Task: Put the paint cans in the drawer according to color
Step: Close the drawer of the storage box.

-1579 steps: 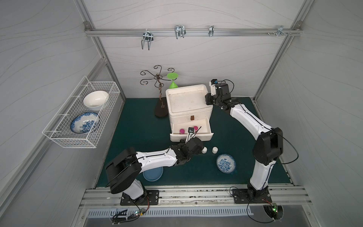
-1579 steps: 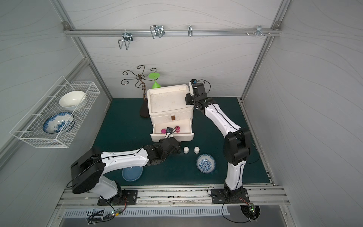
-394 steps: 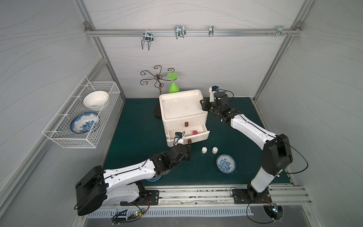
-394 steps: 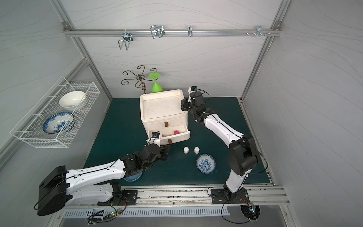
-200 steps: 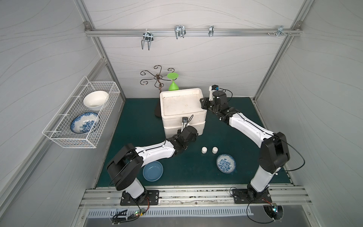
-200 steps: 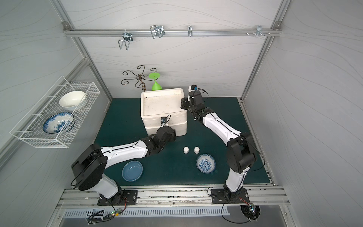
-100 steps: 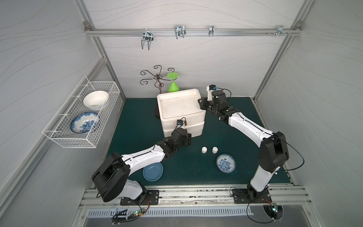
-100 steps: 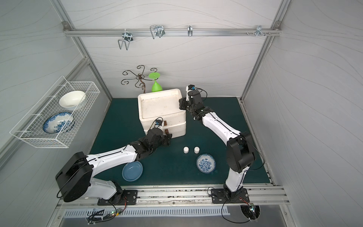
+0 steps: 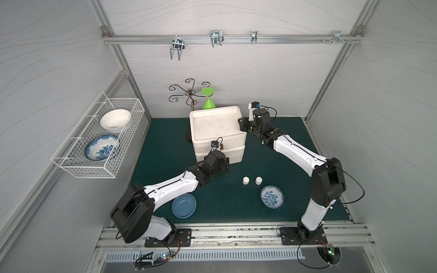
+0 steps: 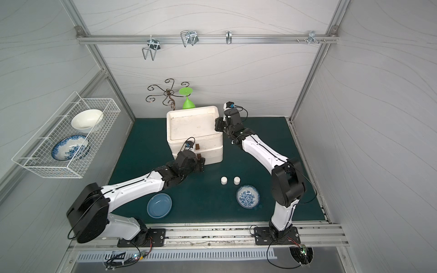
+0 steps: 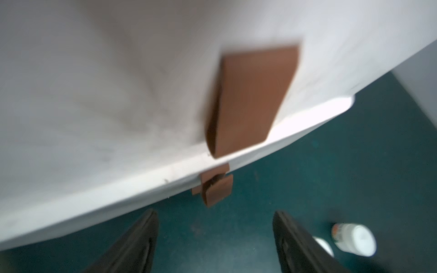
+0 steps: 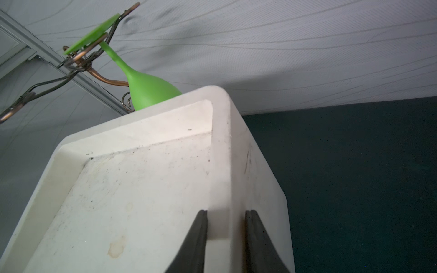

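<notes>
Place: a robot test cell in a lab, not a home.
Landmark: a white drawer box (image 9: 216,127) stands mid-floor on a dark green mat (image 9: 163,141).
Walls: pale grey panels in aluminium framing close in behind the box and on both sides.
Overhead: a metal rail (image 9: 283,39) with hooks crosses the back wall high above the box.
Side: a white wire basket (image 9: 85,169) of bowls (image 9: 115,120) hangs on the wall left of the box.
Front: two robot arms (image 9: 172,186) are bolted to a slotted metal track (image 9: 236,232) in front of the box, beside loose cables (image 9: 305,257).
</notes>
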`<action>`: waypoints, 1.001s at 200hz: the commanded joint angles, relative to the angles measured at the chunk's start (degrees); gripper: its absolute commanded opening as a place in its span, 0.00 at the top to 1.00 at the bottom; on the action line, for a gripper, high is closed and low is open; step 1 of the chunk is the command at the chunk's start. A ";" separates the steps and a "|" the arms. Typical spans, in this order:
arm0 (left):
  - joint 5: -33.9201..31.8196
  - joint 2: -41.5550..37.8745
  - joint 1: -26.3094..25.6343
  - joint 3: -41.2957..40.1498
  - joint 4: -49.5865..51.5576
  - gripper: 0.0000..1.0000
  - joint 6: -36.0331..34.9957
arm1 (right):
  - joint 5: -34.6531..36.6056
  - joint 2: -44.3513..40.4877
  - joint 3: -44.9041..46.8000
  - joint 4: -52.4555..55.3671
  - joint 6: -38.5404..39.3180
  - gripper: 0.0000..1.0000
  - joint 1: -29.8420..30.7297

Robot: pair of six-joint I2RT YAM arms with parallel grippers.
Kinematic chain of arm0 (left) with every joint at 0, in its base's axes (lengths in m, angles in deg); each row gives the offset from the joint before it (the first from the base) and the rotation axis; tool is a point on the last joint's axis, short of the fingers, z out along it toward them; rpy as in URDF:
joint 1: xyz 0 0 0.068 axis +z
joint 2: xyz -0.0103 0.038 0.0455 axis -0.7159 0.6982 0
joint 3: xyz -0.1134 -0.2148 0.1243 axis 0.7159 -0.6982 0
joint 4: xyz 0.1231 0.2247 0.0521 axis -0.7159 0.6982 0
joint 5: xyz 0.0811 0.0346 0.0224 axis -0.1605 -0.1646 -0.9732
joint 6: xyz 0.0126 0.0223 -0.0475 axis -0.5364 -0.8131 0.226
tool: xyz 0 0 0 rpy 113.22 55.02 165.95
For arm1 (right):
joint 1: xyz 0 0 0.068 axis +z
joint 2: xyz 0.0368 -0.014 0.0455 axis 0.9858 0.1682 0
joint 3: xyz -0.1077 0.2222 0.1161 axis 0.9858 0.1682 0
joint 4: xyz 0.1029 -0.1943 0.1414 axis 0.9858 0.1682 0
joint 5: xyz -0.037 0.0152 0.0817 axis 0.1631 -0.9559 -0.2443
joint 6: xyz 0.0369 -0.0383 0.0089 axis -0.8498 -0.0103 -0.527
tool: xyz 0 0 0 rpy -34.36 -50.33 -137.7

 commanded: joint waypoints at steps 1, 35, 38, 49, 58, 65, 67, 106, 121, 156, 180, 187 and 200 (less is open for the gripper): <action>-4.01 -6.27 -2.02 -3.85 -1.88 0.21 7.14 | -14.25 3.02 4.43 19.85 0.66 1.00 3.46; -3.37 -11.58 -2.24 -9.05 -0.70 0.23 10.42 | -14.61 2.90 4.59 19.31 0.15 1.00 3.46; -2.78 -11.76 -2.34 -9.36 -0.55 0.23 10.88 | -14.61 2.89 4.52 19.39 0.20 1.00 3.45; -1.50 -12.35 -3.57 -10.34 -1.28 0.24 12.01 | -14.55 3.01 4.36 19.38 0.18 1.00 3.37; -2.03 -12.50 -5.18 -10.59 -1.10 0.24 12.32 | -14.52 3.01 4.13 19.41 0.13 1.00 3.37; -2.59 -12.39 -6.35 -10.51 -0.76 0.24 12.33 | -14.53 2.91 4.11 19.41 0.05 1.00 3.37; -2.74 -12.41 -6.68 -10.51 -0.66 0.25 12.38 | -14.48 2.90 4.15 19.41 0.05 1.00 3.34; -7.68 -13.54 -7.73 -11.45 0.91 0.23 10.47 | -13.02 1.33 5.93 19.40 0.71 1.00 4.12; -10.66 -14.43 -7.55 -11.76 1.85 0.22 8.56 | -10.53 0.17 5.83 20.93 2.81 0.88 4.77; -12.31 -16.66 -6.76 -12.26 3.25 0.22 6.50 | -2.35 3.71 -4.42 30.07 11.38 0.70 5.55; -12.49 -17.25 -6.77 -12.35 3.62 0.22 5.77 | 3.64 10.00 -13.51 35.28 15.96 0.70 6.03; -12.65 -17.27 -6.68 -12.35 3.80 0.22 5.66 | 4.67 11.67 -15.74 36.32 16.85 0.69 6.18; -12.71 -16.96 -6.70 -12.81 3.76 0.22 5.48 | 6.67 14.48 -19.39 37.65 18.37 0.63 6.57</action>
